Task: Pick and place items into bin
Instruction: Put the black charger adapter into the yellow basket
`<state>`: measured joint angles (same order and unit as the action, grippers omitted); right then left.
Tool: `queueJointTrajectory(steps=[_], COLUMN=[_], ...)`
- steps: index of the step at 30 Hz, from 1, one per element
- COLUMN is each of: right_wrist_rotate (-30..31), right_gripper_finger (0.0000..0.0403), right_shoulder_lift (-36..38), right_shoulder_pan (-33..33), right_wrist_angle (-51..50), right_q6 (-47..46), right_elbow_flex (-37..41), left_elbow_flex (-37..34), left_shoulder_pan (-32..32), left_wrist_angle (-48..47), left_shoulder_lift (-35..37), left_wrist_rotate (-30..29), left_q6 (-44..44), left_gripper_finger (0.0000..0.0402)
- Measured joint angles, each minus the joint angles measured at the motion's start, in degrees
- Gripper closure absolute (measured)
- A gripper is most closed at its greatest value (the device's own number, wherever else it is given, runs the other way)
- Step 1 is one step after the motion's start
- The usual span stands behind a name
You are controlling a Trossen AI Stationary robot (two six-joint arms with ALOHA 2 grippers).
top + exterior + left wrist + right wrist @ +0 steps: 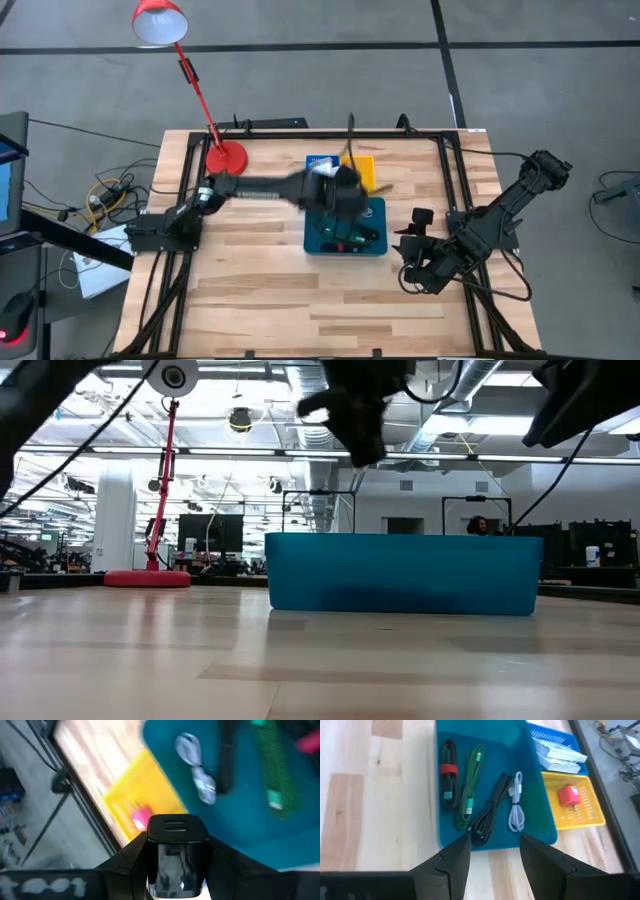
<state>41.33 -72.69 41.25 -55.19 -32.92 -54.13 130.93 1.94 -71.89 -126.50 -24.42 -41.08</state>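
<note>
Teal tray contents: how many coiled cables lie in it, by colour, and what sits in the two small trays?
Black cable with red band: 1
Green cable: 1
Plain black cable: 1
White cable: 1
Total in the teal tray: 4
White packets in the blue tray: 2
Red block in the yellow tray: 1
Overall total: 7

- A red desk lamp [160, 22] stands on my worktop [260, 300], its round base [226, 157] near the far left corner and its shade leaning out past the edge.
- The worktop is pale butcher-block wood, edged by a black metal frame [455, 170].
- A tangle of cables [105, 192] lies on the grey floor beside it.
- Monitors [210, 532] glow in the room behind.
</note>
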Motion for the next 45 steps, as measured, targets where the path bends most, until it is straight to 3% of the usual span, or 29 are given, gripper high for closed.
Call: queueJointTrajectory(steps=[5,9,20,38,45], right_wrist_rotate=[-1.0,-1.0,-1.1,-0.9,-1.0], right_gripper_finger=[0.0237,0.0237,0.0239,0.0239,0.0237], right_shoulder_lift=[0.0,0.0,0.0,0.0,0.0], right_shoulder_pan=[0.4,0.3,-1.3,-3.2,-3.2], right_wrist_angle=[-0.5,-1.4,-1.4,-1.3,-1.9], right_q6=[0.0,0.0,-0.1,-3.1,-6.0], right_elbow_flex=[0.0,0.0,0.0,0.0,0.0], left_elbow_flex=[0.0,0.0,-2.5,-3.6,-3.7], left_shoulder_pan=[-7.9,-12.8,-18.8,-18.8,-18.7], left_wrist_angle=[11.2,17.8,19.2,24.6,25.6], left_shoulder_lift=[0.0,-0.1,-0.3,-1.1,-5.0], left_wrist_rotate=[8.9,18.1,27.3,31.0,28.7], left_q6=[-8.6,-10.2,-10.4,-25.2,-29.3], left_gripper_finger=[0.0272,0.0271,0.0265,0.0263,0.0262])
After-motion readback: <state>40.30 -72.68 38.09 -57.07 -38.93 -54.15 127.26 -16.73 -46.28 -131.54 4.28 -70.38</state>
